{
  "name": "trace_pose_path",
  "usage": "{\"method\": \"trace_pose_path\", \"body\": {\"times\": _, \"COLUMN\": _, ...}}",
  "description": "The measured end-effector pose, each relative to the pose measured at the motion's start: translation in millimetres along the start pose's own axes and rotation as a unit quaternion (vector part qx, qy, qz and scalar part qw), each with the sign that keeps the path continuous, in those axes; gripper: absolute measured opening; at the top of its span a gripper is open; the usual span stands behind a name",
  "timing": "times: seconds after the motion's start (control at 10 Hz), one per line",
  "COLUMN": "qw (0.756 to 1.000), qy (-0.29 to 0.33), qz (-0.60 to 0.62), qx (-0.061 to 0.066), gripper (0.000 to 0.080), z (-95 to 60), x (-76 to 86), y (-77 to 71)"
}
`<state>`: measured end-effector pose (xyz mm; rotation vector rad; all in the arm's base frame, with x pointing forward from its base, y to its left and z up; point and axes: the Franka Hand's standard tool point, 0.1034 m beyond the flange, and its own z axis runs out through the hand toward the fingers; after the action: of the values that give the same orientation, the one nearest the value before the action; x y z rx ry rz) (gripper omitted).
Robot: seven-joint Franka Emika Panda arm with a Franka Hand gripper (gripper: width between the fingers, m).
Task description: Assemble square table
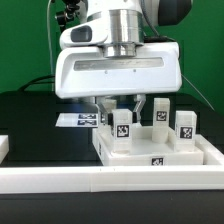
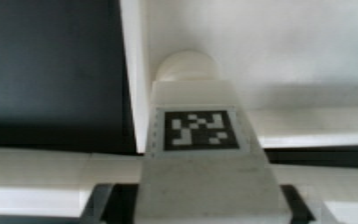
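Now your two-finger gripper [image 1: 120,113] stands low over the white plastic square slab with the raised rim [image 1: 160,153], its jaws drawn in on either side of the short white block leg with the black-and-white tag [image 1: 122,128] at the corner of the slab toward the exterior view's left. The wrist view puts that leg [image 2: 201,140] squarely between the dark finger pads [image 2: 105,204], and the pads already press on it.

Judging from this, the step in hand is gripping that leg, probably to screw it down. Keep the wrist plumb over the leg and let both pads press its flat sides evenly, so it does not tilt or cross-thread in its hole. Hold the slab against the long white border rail [image 1: 100,180] in front of it, or it may turn with the leg.

Only the exterior view shows you the other legs [image 1: 160,112] standing upright on the slab, and the flat strip of printed tags [image 1: 78,120] beyond it. Only the wrist view shows how centred the leg sits between the pads.
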<state>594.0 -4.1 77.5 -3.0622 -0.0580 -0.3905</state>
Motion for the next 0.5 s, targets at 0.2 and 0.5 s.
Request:
{"method": "trace_pose_path", "body": {"times": 0.2, "qw": 0.996, "qy": 0.002, "qz": 0.094, "qx": 0.002, "gripper": 0.0288, "z": 0.5, "x": -0.8, "y": -0.5}}
{"method": "trace_pose_path", "body": {"times": 0.5, "qw": 0.962, "qy": 0.014, "qz": 0.271, "qx": 0.004, "gripper": 0.0288, "z": 1.3, "x": -2.6, "y": -2.2}}
